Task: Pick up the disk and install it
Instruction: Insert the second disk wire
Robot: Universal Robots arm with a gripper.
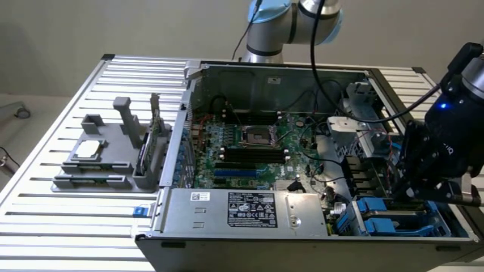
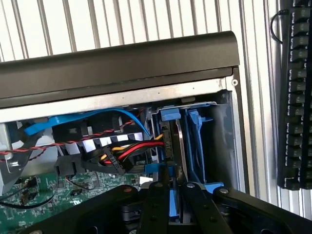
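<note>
The disk (image 2: 179, 146) stands on edge in the drive bay at the corner of the open computer case (image 2: 117, 63). I see its thin silver side and its blue carrier frame (image 2: 169, 115). My gripper (image 2: 173, 190) is opening at the disk, with one black finger (image 2: 154, 204) on each side of the blue frame. In the exterior view my gripper (image 1: 414, 195) hangs low over the bay (image 1: 393, 218) at that view's right front corner of the case. There my arm hides the disk's end.
Red, yellow and black cables (image 2: 122, 152) and a blue cable (image 2: 97, 119) lie right beside the bay. The grey power-supply box (image 1: 250, 209) and the motherboard (image 1: 250, 147) fill the case. A grey fixture (image 1: 106, 156) stands on the exterior view's left. A keyboard (image 2: 295, 97) lies outside the case.
</note>
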